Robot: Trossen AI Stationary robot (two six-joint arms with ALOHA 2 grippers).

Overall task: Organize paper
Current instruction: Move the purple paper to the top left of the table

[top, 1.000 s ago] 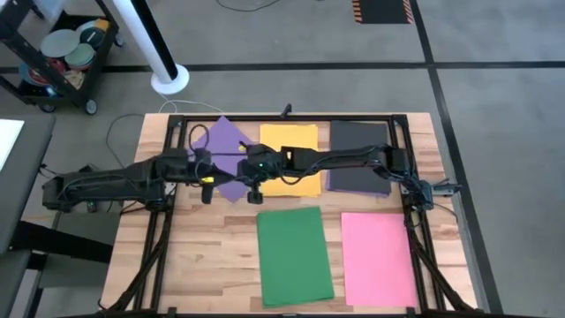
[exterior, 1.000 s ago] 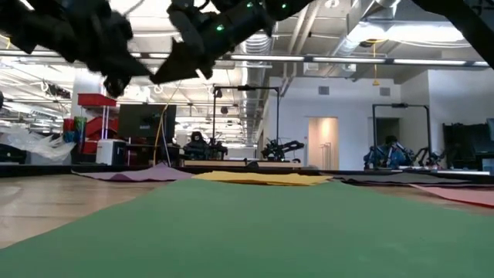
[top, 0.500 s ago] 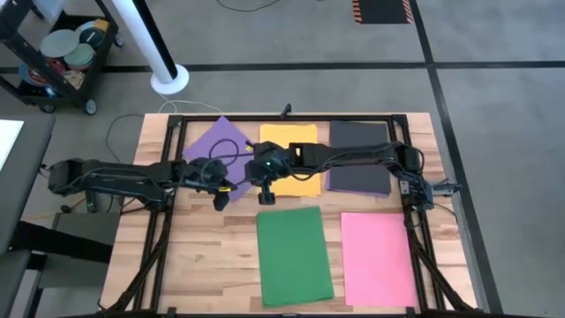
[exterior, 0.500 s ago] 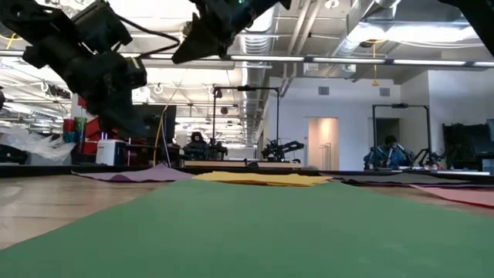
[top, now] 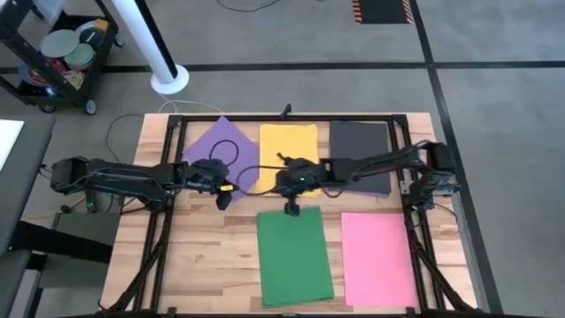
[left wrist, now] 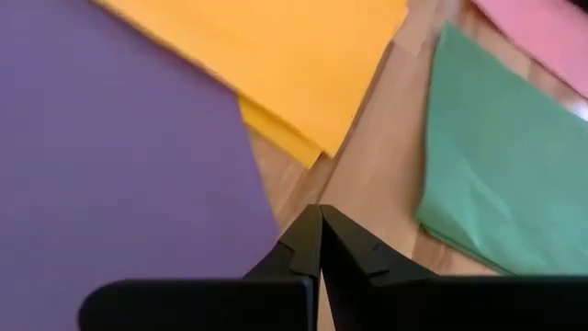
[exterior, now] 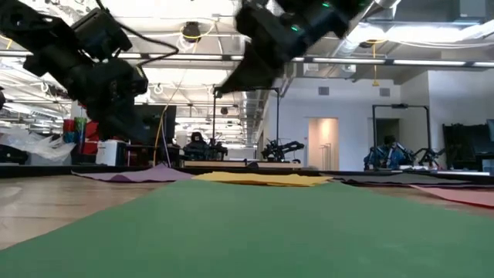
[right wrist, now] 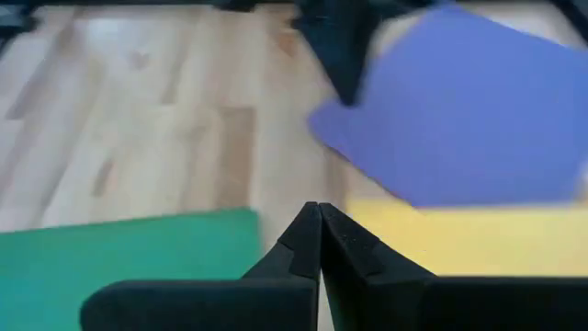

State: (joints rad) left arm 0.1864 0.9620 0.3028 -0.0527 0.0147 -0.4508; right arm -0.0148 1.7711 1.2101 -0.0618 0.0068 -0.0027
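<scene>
**Both grippers closed and empty above five spread sheets**

While five coloured sheets lie flat on the wooden table (top: 212,256), neither gripper is seen holding any of them. The left gripper (top: 223,200) is held above the table near the lower corner of the purple sheet (top: 221,146), which lies turned at an angle in the far row; its fingers (left wrist: 303,241) are pressed together with nothing between them. The right gripper (top: 290,209) is reached across from the right side and is poised over the strip of bare wood between the yellow sheet (top: 289,146) and the green sheet (top: 294,254), just at the green sheet's far edge. Its fingers (right wrist: 306,234) are likewise shut tight and empty.

The yellow sheet is placed in the middle of the far row, with the black sheet (top: 360,144) to its right, partly crossed by the right arm. In the near row, the green sheet is laid beside the pink sheet (top: 377,258), with a gap of wood between them. In the low view both arms are seen raised clear of the table.
</scene>
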